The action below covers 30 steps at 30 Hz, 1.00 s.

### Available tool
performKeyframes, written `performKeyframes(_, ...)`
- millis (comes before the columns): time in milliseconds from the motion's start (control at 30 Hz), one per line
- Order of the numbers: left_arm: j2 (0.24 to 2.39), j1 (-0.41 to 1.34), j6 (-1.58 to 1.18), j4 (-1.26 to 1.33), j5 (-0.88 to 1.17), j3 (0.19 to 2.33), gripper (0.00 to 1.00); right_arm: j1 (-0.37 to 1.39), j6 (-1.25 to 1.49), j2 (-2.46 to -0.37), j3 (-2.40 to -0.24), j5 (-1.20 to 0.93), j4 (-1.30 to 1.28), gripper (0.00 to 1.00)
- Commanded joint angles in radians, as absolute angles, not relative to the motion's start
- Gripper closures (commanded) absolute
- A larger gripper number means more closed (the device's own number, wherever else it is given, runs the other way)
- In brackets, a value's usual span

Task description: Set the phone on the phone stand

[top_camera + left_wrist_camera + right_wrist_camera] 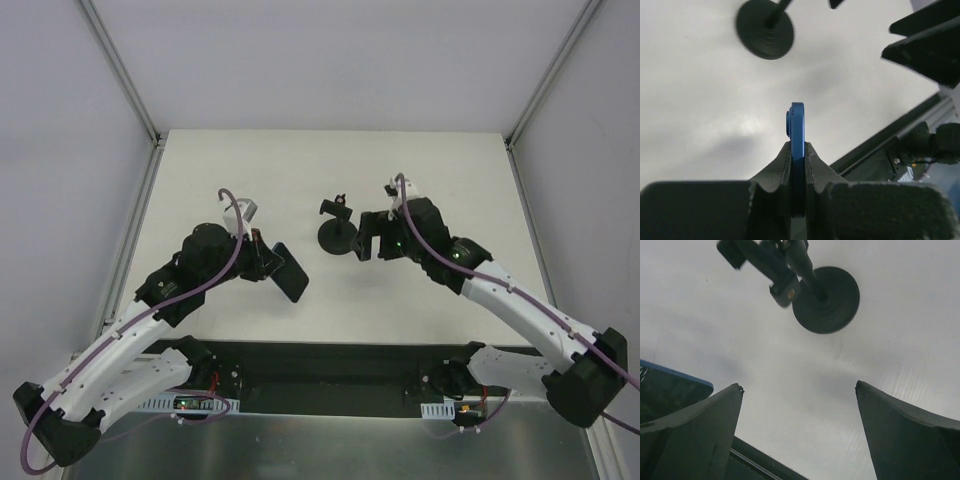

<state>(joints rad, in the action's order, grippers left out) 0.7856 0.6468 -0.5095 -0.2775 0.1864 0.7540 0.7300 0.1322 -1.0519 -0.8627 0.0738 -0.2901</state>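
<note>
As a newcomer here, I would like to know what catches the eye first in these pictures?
The left gripper is shut on the phone, seen edge-on with a blue rim and held left of centre. The phone stand stands upright in the middle of the table, its cradle empty. The right gripper hangs open close on the stand's right.

Dark phone [291, 275] (blue edge) gripped, stand [337, 232] upright nearby
</note>
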Motion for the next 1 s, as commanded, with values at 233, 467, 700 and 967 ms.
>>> performKeyframes(233, 0.635, 0.641, -0.522, -0.572, -0.037, 0.880, 1.00, 0.732, 0.310, -1.482, -1.322, 0.110, -0.477, 0.35)
performKeyframes(467, 0.641, 0.641, -0.494, -0.580, -0.002, 0.942, 1.00, 0.762, 0.310, -1.586, -1.382, 0.271, -0.503, 0.58)
performKeyframes(700, 0.704, 0.643, -0.479, -0.578, 0.035, 0.985, 1.00, 0.764, 0.255, -1.597, -1.404, 0.325, -0.497, 0.66)
performKeyframes(967, 0.710, 0.643, -0.462, -0.540, 0.083, 0.968, 1.00, 0.761, 0.229, -1.605, -1.420, 0.314, -0.482, 0.66)
